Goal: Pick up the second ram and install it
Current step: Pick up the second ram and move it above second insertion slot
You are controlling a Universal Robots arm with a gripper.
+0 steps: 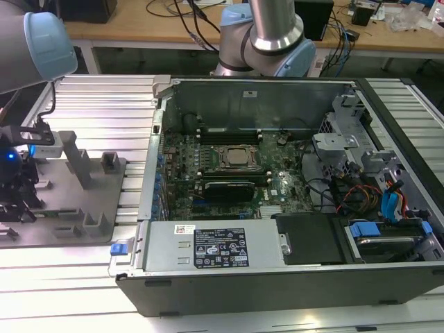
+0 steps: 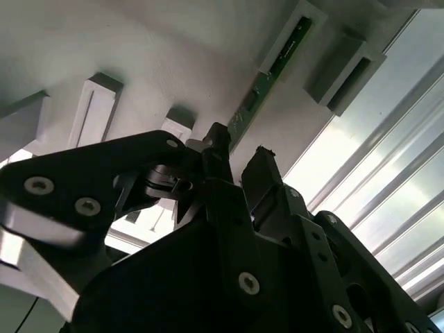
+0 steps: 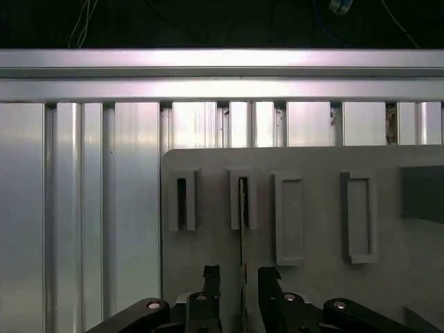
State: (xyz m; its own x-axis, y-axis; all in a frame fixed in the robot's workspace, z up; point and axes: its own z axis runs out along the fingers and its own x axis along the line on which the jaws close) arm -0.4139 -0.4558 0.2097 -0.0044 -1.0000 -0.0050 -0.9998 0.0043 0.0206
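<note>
first wrist view looks down on the tool (image 3: 241,277), whose black fingers (image 3: 212,277) are cut off by the frame edge, so only their tips and the link arms behind them show. the tool is partly open, one finger on either side of the second ram (image 3: 242,225) with a gap on both sides. the thin green circuit-board stick is seen edge-on as a pale line, and its face cannot be made out here. in the second wrist view the tool (image 2: 237,156) hides the near end of the stick (image 2: 267,76), and the far end runs away from the fingertips (image 2: 216,147).

the flat grey plastic tray with raised slots (image 3: 319,291) lies directly under the tool on the ribbed aluminium table (image 3: 83,208). the stick stands on edge in one narrow slot just ahead of the fingertips, and the neighbouring slot (image 3: 181,202) shows as a dark opening. in the exterior view the tool (image 1: 14,184) is a dark shape at the picture's edge, with its fingertips hard to tell. the open black and grey computer case (image 1: 277,281) sits well apart from it, holding the large green motherboard (image 1: 208,166), cables and a labelled grey box (image 1: 208,246).
</note>
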